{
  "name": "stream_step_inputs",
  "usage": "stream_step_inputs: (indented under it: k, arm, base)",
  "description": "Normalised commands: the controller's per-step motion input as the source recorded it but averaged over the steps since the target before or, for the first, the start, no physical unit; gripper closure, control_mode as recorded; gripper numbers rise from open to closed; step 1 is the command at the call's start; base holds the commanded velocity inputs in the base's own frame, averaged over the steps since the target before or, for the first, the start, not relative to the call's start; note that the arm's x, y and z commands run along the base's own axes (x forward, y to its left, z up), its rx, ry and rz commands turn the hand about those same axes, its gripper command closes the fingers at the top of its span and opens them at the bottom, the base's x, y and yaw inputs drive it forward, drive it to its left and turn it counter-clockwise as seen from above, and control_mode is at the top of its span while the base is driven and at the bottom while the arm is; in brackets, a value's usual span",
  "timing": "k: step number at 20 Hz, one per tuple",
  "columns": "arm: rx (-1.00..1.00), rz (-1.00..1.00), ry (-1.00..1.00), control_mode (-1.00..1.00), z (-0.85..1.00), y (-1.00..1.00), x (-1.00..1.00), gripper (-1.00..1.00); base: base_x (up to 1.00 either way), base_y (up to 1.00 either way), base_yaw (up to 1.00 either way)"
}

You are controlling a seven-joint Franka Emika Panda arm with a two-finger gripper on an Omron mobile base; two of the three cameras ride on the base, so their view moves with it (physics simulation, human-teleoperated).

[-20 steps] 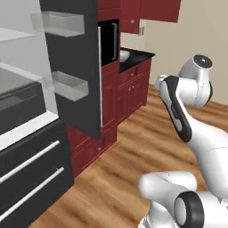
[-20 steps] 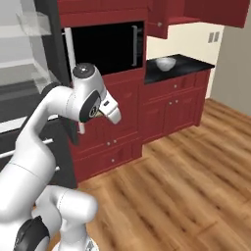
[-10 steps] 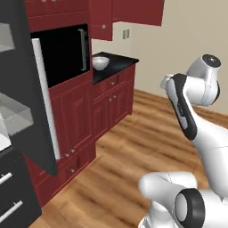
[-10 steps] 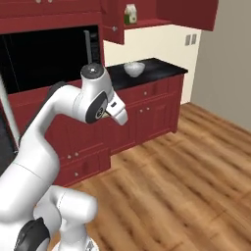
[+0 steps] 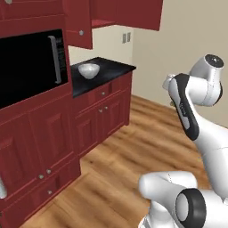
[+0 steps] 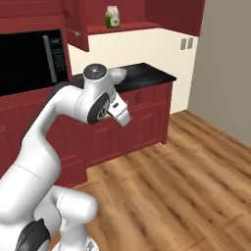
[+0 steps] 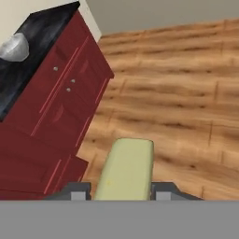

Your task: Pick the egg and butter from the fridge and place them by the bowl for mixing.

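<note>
Gripping a pale yellow block of butter (image 7: 125, 169), the gripper (image 7: 122, 189) hangs over the wooden floor (image 7: 186, 93).
Its two finger tips (image 7: 74, 190) sit tight against the sides of the butter, which sticks out ahead of them. Beyond, dark red cabinets (image 5: 102, 113) stand under a black surface (image 5: 109, 69). The white bowl (image 5: 88, 70) sits upright on that surface, near its left end beside the black oven (image 5: 31, 67). A small green-and-white carton (image 6: 112, 16) stands on a shelf above.
</note>
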Motion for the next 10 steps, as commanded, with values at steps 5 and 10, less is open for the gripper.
stream_step_inputs:
  k: [5,10]
  arm:
    - [0.00,0.00,0.00,1.00,0.00,0.00,0.00,1.00]
    - [0.00,0.00,0.00,1.00,0.00,0.00,0.00,1.00]
  base:
    - [1.00,-0.57,0.35]
    - [1.00,-0.24,0.50]
